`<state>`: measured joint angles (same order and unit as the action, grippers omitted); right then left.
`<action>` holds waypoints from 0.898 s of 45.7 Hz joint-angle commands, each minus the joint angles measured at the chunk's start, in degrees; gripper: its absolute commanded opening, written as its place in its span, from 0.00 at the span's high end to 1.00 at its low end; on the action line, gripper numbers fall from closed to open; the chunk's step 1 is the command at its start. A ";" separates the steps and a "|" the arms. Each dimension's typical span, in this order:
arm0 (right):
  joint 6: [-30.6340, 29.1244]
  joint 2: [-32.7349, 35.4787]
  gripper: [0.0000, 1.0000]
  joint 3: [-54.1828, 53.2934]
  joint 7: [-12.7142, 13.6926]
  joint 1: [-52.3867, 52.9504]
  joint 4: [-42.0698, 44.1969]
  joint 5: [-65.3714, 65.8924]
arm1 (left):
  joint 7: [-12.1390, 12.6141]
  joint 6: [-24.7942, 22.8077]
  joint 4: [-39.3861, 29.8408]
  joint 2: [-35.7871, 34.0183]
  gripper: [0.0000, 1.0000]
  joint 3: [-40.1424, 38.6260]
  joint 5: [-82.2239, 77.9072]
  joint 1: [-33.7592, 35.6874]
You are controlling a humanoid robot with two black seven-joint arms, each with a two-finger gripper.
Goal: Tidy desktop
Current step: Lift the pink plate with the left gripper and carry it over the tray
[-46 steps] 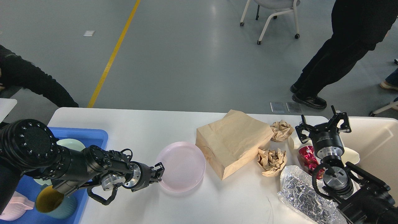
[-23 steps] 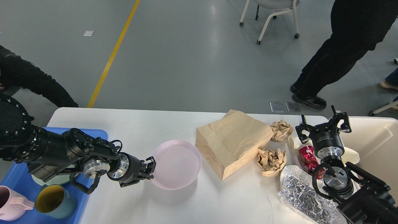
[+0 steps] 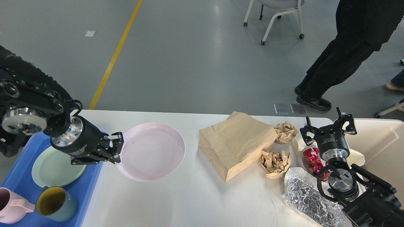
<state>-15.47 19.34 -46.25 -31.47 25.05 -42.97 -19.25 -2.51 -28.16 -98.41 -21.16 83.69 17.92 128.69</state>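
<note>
Left hand (image 3: pixel 116 148) clamped on rim of one round pink plastic plate (image 3: pixel 151 151), near left edge of white rectangular surface (image 3: pixel 195 195). Right hand (image 3: pixel 328 127) spread apart near right edge. Two crumpled brown paper balls (image 3: pixel 276 160), one brown paper bag (image 3: pixel 236 143), perhaps one foil wrapper (image 3: pixel 311 200).

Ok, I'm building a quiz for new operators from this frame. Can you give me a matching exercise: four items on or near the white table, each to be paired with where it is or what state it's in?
Items:
1. round pink plastic plate
2. round pale green plate
3. large brown paper bag
4. crinkled silver foil wrapper

Places or states:
A. lying in the blue plastic tray
B. at the white desktop's near right edge
C. held at its rim by the left gripper
D. lying flat mid-desktop

Pairs: 1-C, 2-A, 3-D, 4-B
</note>
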 commanded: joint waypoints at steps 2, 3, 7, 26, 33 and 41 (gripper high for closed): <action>0.00 0.00 0.00 -0.06 0.01 0.00 -0.01 0.00 | -1.01 -6.21 -0.30 -0.37 1.00 3.94 0.01 6.49; 0.00 0.00 0.00 -0.06 0.01 0.00 -0.01 0.00 | -1.01 -6.12 -0.30 -0.37 1.00 4.11 0.01 6.49; 0.00 0.00 0.00 -0.06 0.01 0.00 -0.01 0.00 | -1.54 -6.12 0.23 -1.34 1.00 5.25 0.01 6.23; 0.00 0.00 0.00 0.02 0.09 0.00 -0.18 0.00 | -0.75 -6.30 29.46 -23.47 1.00 5.53 -5.00 -17.83; 0.00 0.00 0.00 0.02 0.01 0.00 -0.18 0.00 | 3.38 -5.33 42.05 -27.44 1.00 -2.81 -4.82 -30.49; 0.00 0.00 0.00 0.02 0.01 0.00 -0.18 0.00 | 11.55 -1.65 54.71 -27.71 1.00 -20.21 -5.53 -50.09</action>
<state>-15.47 19.34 -46.26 -31.45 25.05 -43.16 -19.25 4.21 -32.84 -51.12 -48.84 74.11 12.83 90.64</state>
